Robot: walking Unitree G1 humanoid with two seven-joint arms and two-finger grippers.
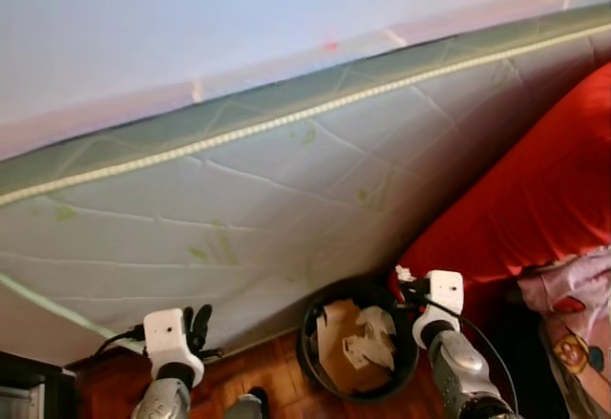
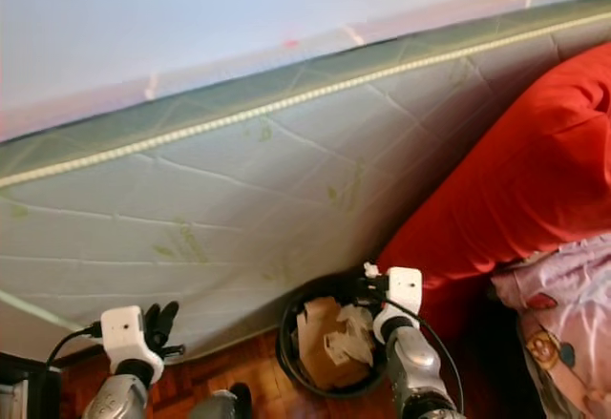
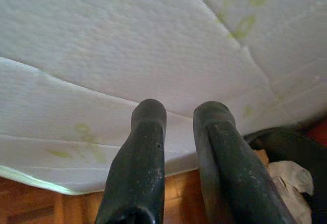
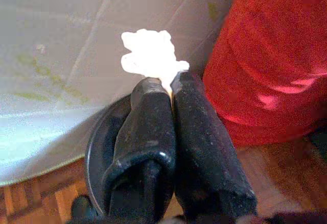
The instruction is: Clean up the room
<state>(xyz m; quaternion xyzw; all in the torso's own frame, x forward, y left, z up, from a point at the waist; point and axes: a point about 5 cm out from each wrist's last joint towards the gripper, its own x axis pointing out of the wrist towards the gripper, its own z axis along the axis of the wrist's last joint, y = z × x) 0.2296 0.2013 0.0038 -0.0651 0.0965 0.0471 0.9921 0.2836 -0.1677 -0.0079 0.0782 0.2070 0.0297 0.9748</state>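
Observation:
A black round trash bin (image 1: pixel 315 362) stands on the wooden floor against the side of a white quilted mattress (image 1: pixel 286 199); crumpled paper and cardboard (image 1: pixel 348 343) lie inside it. My right gripper (image 4: pixel 168 83) is above the bin's far rim, shut on a small scrap of white paper (image 4: pixel 150 55), which also peeks out at the fingertips as white paper (image 1: pixel 404 274). My left gripper (image 3: pixel 179 114) hovers near the mattress side, left of the bin, its fingers slightly apart with nothing between them.
A red blanket (image 1: pixel 535 199) lies against the mattress side to the right of the bin. A pink patterned cloth (image 1: pixel 573 314) lies at the far right. Parquet floor (image 1: pixel 258 376) shows between the grippers. A dark object (image 1: pixel 29 386) sits at the lower left.

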